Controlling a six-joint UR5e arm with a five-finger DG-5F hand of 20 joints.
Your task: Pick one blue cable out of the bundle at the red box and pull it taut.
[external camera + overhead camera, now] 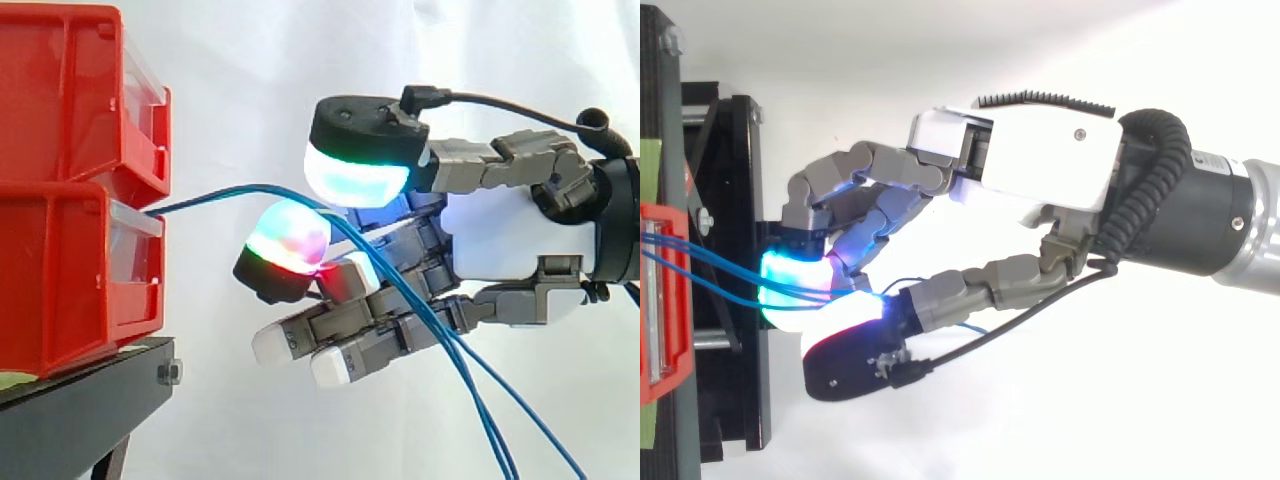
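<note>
Robot hand pinching blue cables beside two stacked red bins.
Three cables run from 9 o'clock between thumb and curled fingers, then droop toward 5 o'clock.

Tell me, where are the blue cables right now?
In the side view, the blue cables come out of the lower red bin on the left, reach the robot hand and hang down toward the bottom right.
</note>
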